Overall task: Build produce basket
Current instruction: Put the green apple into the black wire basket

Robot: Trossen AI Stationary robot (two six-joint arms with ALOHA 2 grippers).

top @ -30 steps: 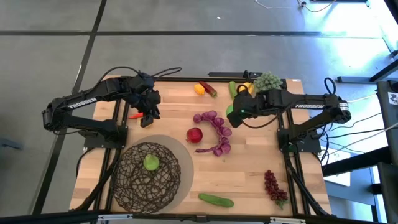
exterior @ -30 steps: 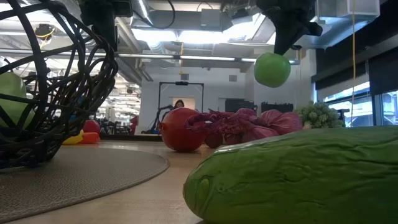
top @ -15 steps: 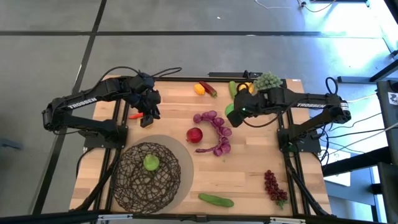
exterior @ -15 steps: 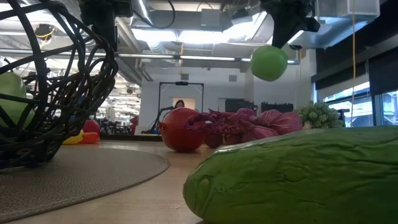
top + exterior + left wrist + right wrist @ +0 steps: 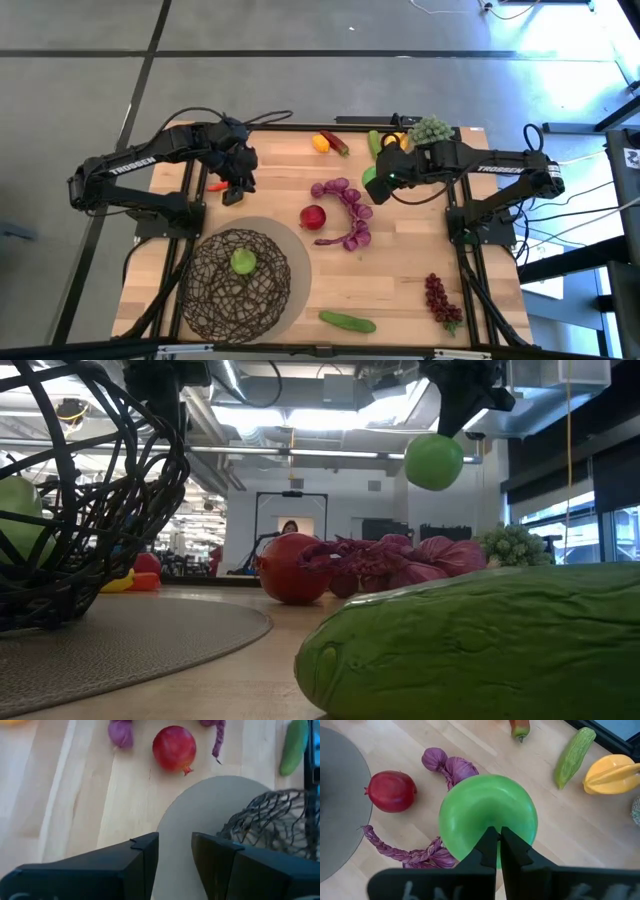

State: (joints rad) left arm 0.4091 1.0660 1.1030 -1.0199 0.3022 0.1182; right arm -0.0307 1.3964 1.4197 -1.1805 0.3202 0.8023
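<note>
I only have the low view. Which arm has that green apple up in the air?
Observer: The right hand. It is shut on the apple, above the table by the purple braid.
Operator: What's in the basket so far?
Observer: The basket holds one green fruit and nothing else.
Operator: And the left hand?
Observer: The left hand is open and empty, near the mat's edge.
</note>
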